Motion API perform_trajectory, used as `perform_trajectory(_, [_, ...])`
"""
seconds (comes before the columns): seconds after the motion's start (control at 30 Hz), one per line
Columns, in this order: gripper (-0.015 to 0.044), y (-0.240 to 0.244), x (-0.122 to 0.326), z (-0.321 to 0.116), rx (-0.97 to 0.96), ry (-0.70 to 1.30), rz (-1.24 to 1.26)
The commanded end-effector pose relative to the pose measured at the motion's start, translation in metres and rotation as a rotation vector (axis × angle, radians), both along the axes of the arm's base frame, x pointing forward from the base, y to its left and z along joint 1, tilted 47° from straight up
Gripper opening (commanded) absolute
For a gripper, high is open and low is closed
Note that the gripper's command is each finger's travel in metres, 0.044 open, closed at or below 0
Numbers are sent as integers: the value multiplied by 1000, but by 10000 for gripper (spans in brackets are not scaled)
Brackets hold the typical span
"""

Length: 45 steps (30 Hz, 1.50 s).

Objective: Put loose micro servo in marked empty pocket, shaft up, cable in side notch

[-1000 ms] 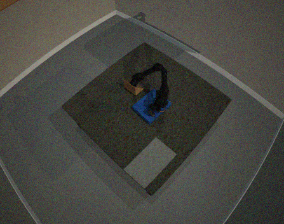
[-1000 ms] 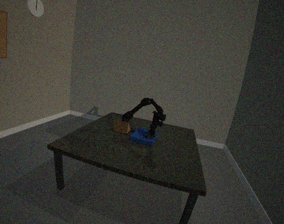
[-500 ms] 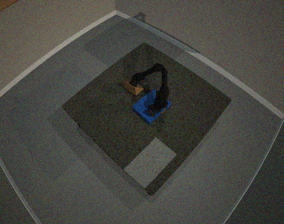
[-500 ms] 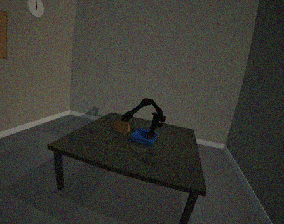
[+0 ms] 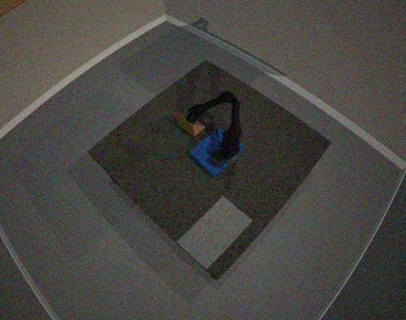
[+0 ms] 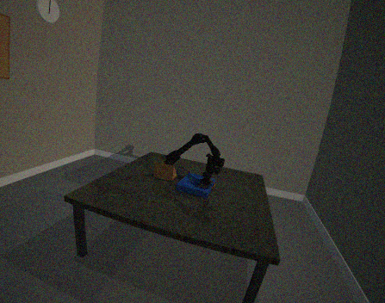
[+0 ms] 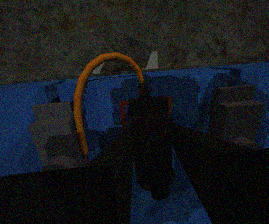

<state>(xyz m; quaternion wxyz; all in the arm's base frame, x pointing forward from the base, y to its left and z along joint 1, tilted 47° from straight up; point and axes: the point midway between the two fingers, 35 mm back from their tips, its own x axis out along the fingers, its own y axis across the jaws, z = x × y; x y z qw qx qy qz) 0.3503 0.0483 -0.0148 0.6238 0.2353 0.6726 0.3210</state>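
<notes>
In the wrist view my gripper [image 7: 150, 130] is shut on the dark micro servo [image 7: 151, 120]. The servo hangs low over the blue deck [image 7: 11, 120], right at the red-outlined pocket [image 7: 123, 107]. I cannot tell how deep the servo sits. Its orange cable [image 7: 86, 85] arches up and to the left over the deck's far edge. Two grey servos [image 7: 53, 130] [image 7: 236, 112] sit in the deck on either side of the pocket. In the top and exterior views the arm bends down onto the blue deck [image 5: 201, 152] [image 6: 186, 186], with the gripper [image 5: 223, 155] [image 6: 206, 181] at its right end.
The deck lies on a dark table [image 5: 149, 173] [image 6: 163, 215]. A tan block [image 5: 191, 125] [image 6: 164, 172] holds the arm's base just behind the deck. A pale square patch [image 5: 215, 232] lies on the table's near part.
</notes>
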Motion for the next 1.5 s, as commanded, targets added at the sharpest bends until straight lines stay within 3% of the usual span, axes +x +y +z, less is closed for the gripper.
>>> perform_trajectory(0.0, [0, 3, -1, -2, 4, 2, -6])
perform_trajectory(0.27, [0, 8, -1, -8, 5, 2, -6])
perform_trajectory(0.5, [184, 7, -2, -7, 5, 2, -6])
perform_trajectory(0.87, [187, -19, 0, 17, 3, 3, -6])
perform_trajectory(1.0, [292, -35, -18, 25, -2, 1, -16])
perform_trajectory(1.2, [440, -77, -89, 58, -3, 9, -8])
perform_trajectory(1.47, [440, -82, -98, 63, -1, 9, -6])
